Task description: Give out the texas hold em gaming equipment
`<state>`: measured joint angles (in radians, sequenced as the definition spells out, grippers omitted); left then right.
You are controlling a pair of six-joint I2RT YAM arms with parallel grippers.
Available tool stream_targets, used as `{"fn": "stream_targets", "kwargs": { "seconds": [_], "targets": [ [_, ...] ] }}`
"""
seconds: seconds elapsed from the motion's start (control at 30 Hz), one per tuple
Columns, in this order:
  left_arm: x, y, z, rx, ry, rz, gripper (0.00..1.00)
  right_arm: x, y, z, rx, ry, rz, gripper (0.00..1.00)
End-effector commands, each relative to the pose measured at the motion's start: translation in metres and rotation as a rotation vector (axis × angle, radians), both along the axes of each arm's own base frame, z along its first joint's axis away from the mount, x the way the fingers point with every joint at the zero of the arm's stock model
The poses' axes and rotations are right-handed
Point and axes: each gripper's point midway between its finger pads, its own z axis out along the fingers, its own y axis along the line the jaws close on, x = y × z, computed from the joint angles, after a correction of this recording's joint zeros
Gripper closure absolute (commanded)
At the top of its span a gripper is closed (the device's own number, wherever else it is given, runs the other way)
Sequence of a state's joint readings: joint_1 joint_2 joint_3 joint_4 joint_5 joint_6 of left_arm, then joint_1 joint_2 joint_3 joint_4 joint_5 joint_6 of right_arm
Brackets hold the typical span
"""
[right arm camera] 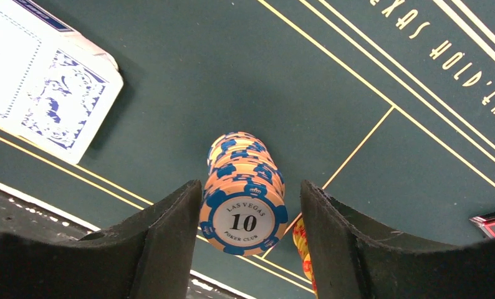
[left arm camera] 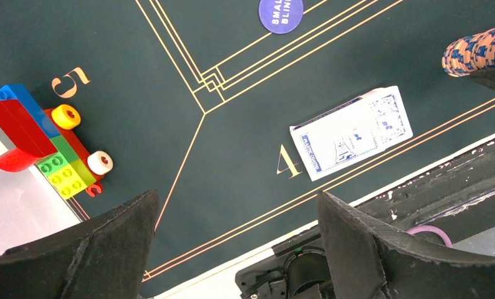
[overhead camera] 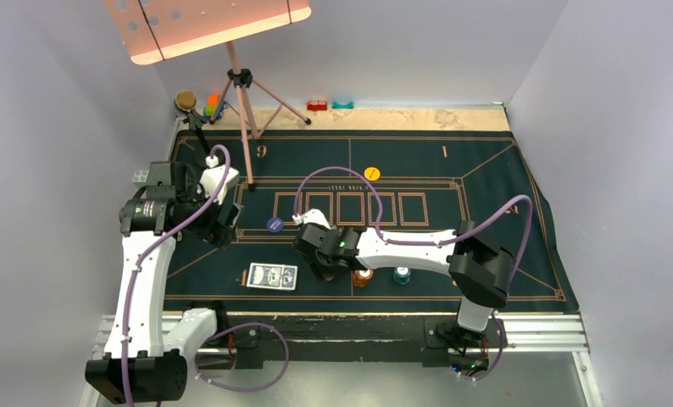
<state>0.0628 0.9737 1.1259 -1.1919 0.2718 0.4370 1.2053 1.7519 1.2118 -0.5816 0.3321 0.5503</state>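
My right gripper (right arm camera: 251, 190) is open, its jaws on either side of a standing stack of orange-and-blue "10" poker chips (right arm camera: 244, 215) on the mat; the left finger is nearly touching and a gap shows on the right. A yellow-and-red chip stack (right arm camera: 301, 243) stands just to the right. The blue-backed card deck (overhead camera: 272, 275) lies by the mat's near edge, also in the left wrist view (left arm camera: 351, 132). My left gripper (left arm camera: 235, 199) is open and empty above the mat near the "4". The blue disc (overhead camera: 275, 225) and yellow disc (overhead camera: 372, 173) lie further back. Orange (overhead camera: 363, 277) and teal (overhead camera: 401, 275) stacks stand near the right arm.
Stacked toy blocks (left arm camera: 45, 143) sit at the mat's left edge. A tripod stand (overhead camera: 244, 110) with a pink board rises at the back left. Small red (overhead camera: 316, 105) and teal (overhead camera: 342, 104) items lie at the far edge. A red-edged object (right arm camera: 494, 221) is cut off.
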Motion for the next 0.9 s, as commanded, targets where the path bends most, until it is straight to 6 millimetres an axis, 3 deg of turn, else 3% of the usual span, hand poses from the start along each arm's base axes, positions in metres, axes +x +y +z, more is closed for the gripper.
{"fn": "stream_targets", "kwargs": {
  "seconds": [0.0, 0.2, 0.63, 0.87],
  "targets": [
    [0.003, 0.001, 0.010, 0.009, -0.045, 0.008, 0.00, 0.004, -0.004, 0.000, -0.001, -0.027, -0.031, 0.41],
    [0.003, 0.002, 0.009, 0.015, -0.044, 0.008, 0.00, 0.007, -0.003, 0.012, 0.018, -0.048, -0.042, 0.69],
    [0.000, 0.001, 0.005, 0.014, -0.026, -0.009, 0.00, 0.011, 0.008, 0.049, 0.057, -0.072, -0.013, 0.71],
    [-0.003, 0.000, 0.003, 0.016, -0.024, -0.021, 0.00, 0.007, 0.009, 0.038, 0.057, -0.042, -0.016, 0.73]
  ]
}}
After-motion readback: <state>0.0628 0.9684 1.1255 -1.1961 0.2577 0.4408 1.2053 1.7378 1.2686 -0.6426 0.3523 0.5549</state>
